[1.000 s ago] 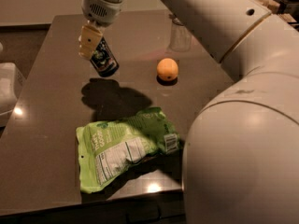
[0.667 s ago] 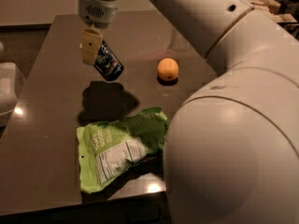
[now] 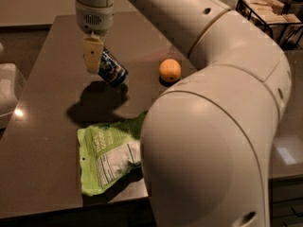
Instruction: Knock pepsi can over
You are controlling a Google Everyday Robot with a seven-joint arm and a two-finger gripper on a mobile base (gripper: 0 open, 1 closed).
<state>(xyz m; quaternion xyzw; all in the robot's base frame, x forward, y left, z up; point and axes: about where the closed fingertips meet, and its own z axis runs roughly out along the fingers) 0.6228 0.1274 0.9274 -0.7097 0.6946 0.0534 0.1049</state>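
The pepsi can [image 3: 112, 69], dark blue with a pale graphic, is tipped far over in the air above the dark table [image 3: 42, 141], its top toward the upper left and its base toward the lower right. My gripper [image 3: 92, 56] hangs from the wrist at the top left, right against the can's upper left side. My big white arm fills much of the right half of the view and hides the table behind it.
An orange [image 3: 169, 70] sits to the right of the can. A green snack bag [image 3: 106, 157] lies near the front edge, partly under my arm. A wire basket [image 3: 270, 13] stands at the back right. A white object [image 3: 7, 93] is at the left edge.
The can has tipped further over and shifted down and right. My gripper has come lower beside it. My arm has swung left to uncover more of the right side.
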